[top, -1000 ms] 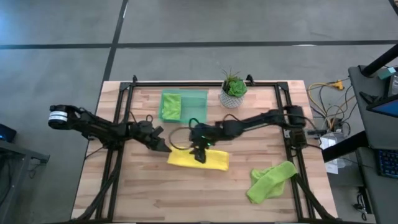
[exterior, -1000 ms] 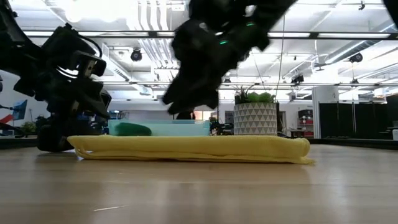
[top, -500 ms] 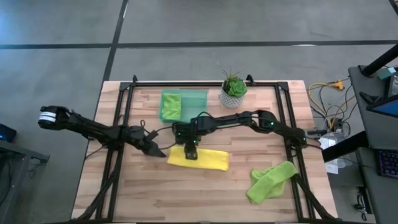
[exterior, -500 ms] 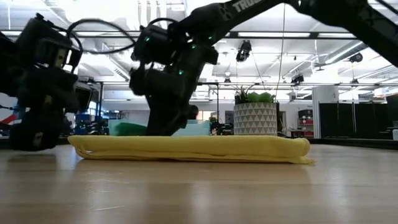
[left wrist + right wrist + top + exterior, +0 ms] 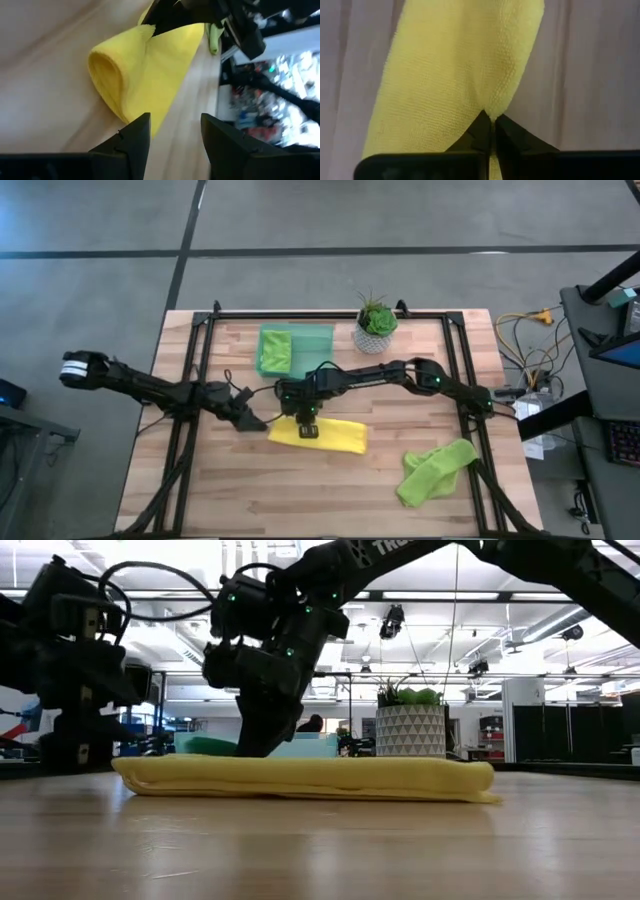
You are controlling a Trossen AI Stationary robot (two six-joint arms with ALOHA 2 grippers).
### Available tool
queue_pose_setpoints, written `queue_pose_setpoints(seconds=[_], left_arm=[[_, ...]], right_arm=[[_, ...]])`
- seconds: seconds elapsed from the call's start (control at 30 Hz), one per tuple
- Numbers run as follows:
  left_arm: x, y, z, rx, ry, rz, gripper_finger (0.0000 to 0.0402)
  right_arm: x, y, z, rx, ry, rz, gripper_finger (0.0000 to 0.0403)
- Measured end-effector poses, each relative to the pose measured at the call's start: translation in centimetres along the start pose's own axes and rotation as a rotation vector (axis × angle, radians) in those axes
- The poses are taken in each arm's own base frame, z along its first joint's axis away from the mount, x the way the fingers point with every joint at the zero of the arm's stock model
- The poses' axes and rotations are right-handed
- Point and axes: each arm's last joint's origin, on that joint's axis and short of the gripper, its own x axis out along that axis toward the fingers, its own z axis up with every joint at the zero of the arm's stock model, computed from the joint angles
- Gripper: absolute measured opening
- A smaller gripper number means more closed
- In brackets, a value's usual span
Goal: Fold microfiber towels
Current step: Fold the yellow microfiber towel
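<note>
now pinched shut on the left end of the yellow towel point(image 5: 318, 433) — right gripper point(image 5: 307, 427), mid-table. long axis running rightward, away from the pinch. just beside that end, left gripper point(image 5: 254, 420) — open, empty.

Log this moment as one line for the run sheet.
right gripper: shut on yellow towel, left end | left gripper: open, beside that end | crumpled lime towel: unfolded | folded lime towel: in tray

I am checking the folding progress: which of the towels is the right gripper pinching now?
The yellow towel at mid-table; the right gripper is shut on its edge. The green towels lie apart, untouched.
</note>
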Motion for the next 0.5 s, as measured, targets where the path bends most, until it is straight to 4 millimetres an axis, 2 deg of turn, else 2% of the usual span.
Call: queue_pose_setpoints(seconds=[0.13,0.37,0.5], left_arm=[[0.1,0.3,0.0,0.116,0.001,0.023,0.0159],[0.3,0.8,0.0,0.141,-0.04,0.092,0.0159],[0.4,0.6,0.1,0.247,-0.057,0.074,0.0159]], right_arm=[[-0.6,1.0,0.4,-0.049,-0.023,-0.023,0.001],[-1.6,2.5,0.8,-0.096,-0.047,-0.019,0.0009],[-2.1,3.1,1.1,-0.118,-0.07,-0.038,0.0009]])
